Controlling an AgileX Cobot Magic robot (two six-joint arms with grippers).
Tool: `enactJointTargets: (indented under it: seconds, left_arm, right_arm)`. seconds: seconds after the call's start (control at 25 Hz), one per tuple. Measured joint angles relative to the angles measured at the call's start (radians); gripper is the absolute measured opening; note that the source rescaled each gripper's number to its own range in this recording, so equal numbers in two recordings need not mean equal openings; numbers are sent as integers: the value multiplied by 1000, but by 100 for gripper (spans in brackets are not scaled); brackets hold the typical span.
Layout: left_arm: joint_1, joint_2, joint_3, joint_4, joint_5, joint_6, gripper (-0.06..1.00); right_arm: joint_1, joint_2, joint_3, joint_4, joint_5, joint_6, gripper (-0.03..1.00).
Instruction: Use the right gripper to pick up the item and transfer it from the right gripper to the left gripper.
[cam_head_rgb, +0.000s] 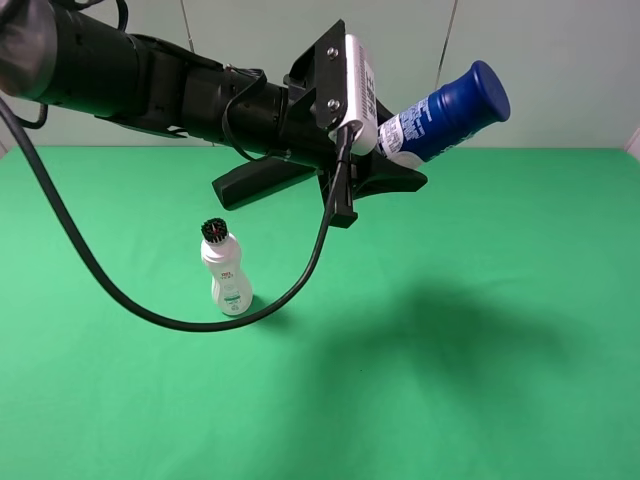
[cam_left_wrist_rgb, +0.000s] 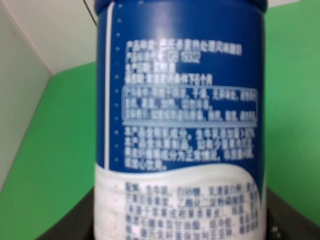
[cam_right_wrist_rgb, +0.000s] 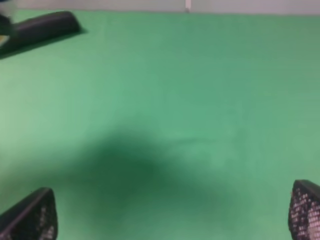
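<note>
item (cam_head_rgb: 445, 122) up in air, white end clamped in left gripper (cam_head_rgb: 392, 162), long axis tilted, blue cap pointing up-right. right gripper (cam_right_wrist_rgb: 168, 214) spread wide, empty, over green table (cam_right_wrist_rgb: 210, 90). transfer looks done tbh

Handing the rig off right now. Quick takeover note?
Left claw: shut on the canister, which is held in the air and tilted, blue cap end higher.
Right claw: open and empty above the green table, not touching the canister.
Done: the canister is in the left claw, so pick-up and handover look complete.
Left: nothing of the transfer itself.
Also: the white bottle stands upright on the table.
</note>
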Motion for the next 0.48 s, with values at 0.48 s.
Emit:
enactJointTargets:
  seconds: [0.48]
  left_arm:
    - [0, 0, 0, 0, 0, 0, 1]
  right_arm:
    - [-216, 0, 3, 2, -7, 25, 100]
